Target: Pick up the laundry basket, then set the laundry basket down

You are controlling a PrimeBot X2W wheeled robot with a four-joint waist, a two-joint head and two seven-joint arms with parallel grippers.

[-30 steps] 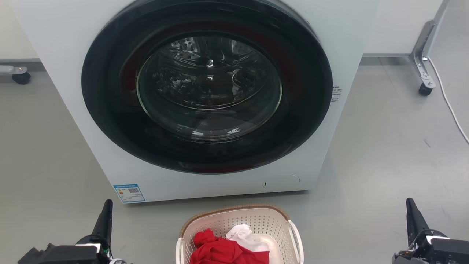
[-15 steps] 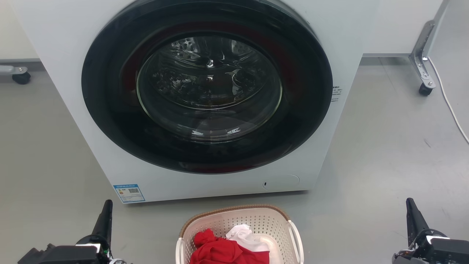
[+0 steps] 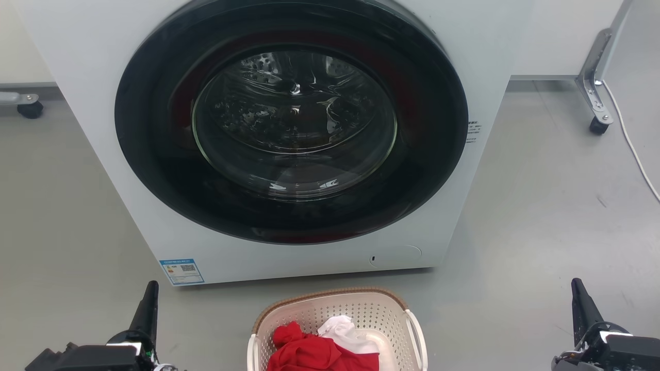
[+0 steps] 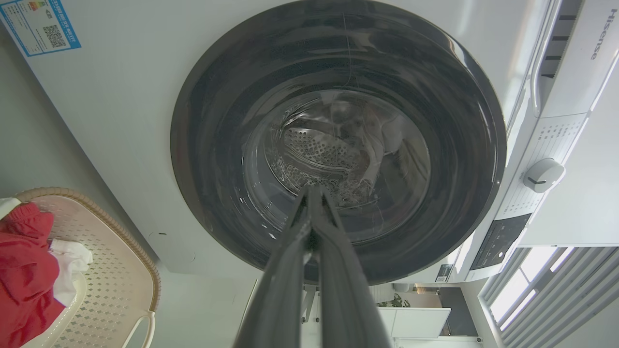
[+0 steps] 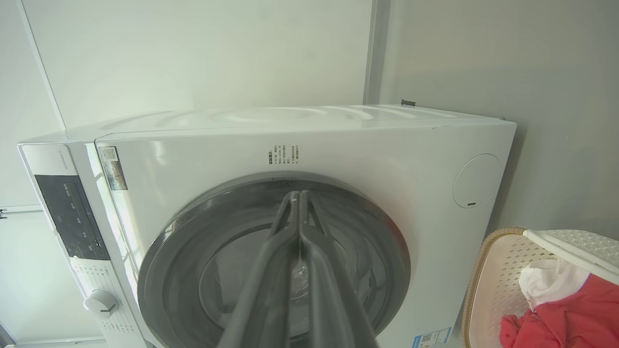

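The laundry basket (image 3: 361, 309), cream with perforated walls and a brown woven-look rim, stands on the floor at the bottom centre of the head view, cut off by the bottom edge. Red and white clothes lie inside it. White side handles show on both sides. My left gripper (image 3: 150, 288) is at the lower left, well away from the basket, and my right gripper (image 3: 576, 286) is at the lower right, also apart from it. Both are shut and hold nothing. The basket (image 4: 116, 270) appears at the lower left of the left wrist view and the basket (image 5: 493, 290) at the lower right of the right wrist view.
A white front-loading washing machine (image 3: 118, 154) with a shut dark round door (image 3: 291, 121) stands directly behind the basket. A metal leg on a caster (image 3: 598, 123) and a white cable (image 3: 637, 154) are at the right; another caster (image 3: 30, 109) is at the far left. Grey floor lies on both sides.
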